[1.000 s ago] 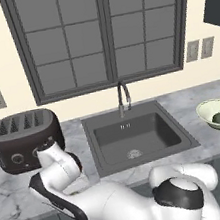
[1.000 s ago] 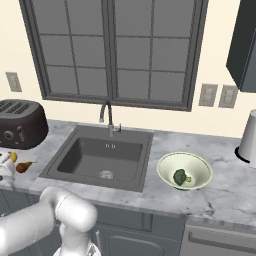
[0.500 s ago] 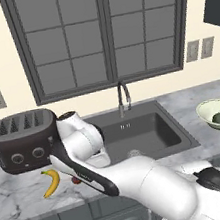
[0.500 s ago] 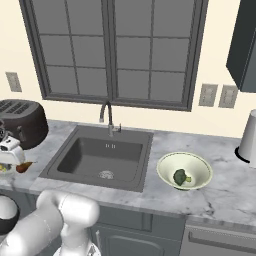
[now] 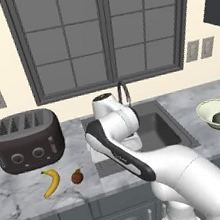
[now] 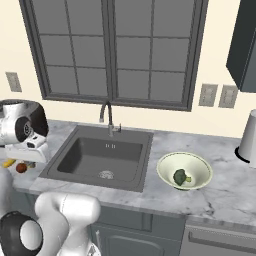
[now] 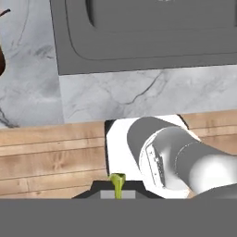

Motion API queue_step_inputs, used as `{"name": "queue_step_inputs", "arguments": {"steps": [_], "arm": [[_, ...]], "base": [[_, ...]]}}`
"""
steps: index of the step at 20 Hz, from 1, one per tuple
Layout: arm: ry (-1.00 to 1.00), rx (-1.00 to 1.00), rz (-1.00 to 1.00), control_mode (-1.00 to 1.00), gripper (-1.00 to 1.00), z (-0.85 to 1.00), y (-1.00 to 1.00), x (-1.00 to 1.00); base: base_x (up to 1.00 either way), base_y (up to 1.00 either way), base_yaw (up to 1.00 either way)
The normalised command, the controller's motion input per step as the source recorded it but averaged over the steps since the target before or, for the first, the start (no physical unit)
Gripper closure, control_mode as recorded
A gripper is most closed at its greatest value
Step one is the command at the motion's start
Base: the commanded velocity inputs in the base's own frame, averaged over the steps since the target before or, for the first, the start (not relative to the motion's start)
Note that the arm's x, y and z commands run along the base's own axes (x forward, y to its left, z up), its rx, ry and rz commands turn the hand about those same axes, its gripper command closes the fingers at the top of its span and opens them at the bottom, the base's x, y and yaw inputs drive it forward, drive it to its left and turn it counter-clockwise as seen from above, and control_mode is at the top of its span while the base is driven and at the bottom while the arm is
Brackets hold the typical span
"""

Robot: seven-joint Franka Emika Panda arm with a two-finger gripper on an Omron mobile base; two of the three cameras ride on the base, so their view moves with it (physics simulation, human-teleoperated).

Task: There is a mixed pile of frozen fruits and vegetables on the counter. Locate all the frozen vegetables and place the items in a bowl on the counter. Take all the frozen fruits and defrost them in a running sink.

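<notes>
Gripper (image 7: 117, 192) pinched shut on what looks like the tiny yellow-green sliver (image 7: 117, 181), hanging over the sink's (image 5: 166, 128) left edge. Bowl (image 6: 184, 170) with the broccoli (image 6: 180, 176) lies well right of the sink, so the carry goes rightward across the basin.

Legible text: none | toaster (image 5: 26, 141): round dials at 6 o'clock on its front, no readable marks | wall outlets (image 6: 218, 96): blank plates | bowl (image 6: 185, 170): no lettering
</notes>
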Motion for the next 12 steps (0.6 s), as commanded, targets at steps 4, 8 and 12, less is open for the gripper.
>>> {"name": "queue_step_inputs", "arguments": {"steps": [4, 8, 12], "arm": [[0.0, -0.03, 0.0, -1.0, 1.0, 0.1, -1.0, 0.03], [0.0, -0.06, 0.0, -1.0, 1.0, 0.04, -1.0, 0.14], [0.0, -0.06, 0.0, -1.0, 1.0, 0.16, -1.0, 0.09]], "base": [[0.0, 0.0, 0.0], [0.0, 0.0, 0.0], [0.0, 0.0, 0.0]]}}
